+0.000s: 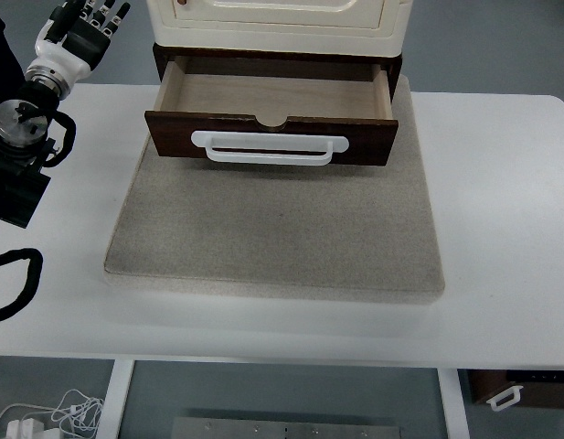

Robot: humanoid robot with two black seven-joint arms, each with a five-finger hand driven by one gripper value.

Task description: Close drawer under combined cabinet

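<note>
Top view, task at its outset. At far left, the left hand (pixel 80 32) is raised beside the cabinet, off the tabletop's (pixel 501 229) far-left corner, fingers loosely extended and holding nothing; its arm enters from the left edge, well apart from the drawer. At centre, the grey mat (pixel 272 233) lies on the white tabletop and carries the combined cabinet (pixel 277 23), cream above a dark base; the drawer (pixel 272 114) beneath it stands pulled well out toward the camera, its pale interior empty, its dark front bearing a white handle (pixel 270 149). At right, no right arm is in view. Judged progress: nothing yet done; the drawer is untouched and must be pushed fully back until its front meets the cabinet base.
</note>
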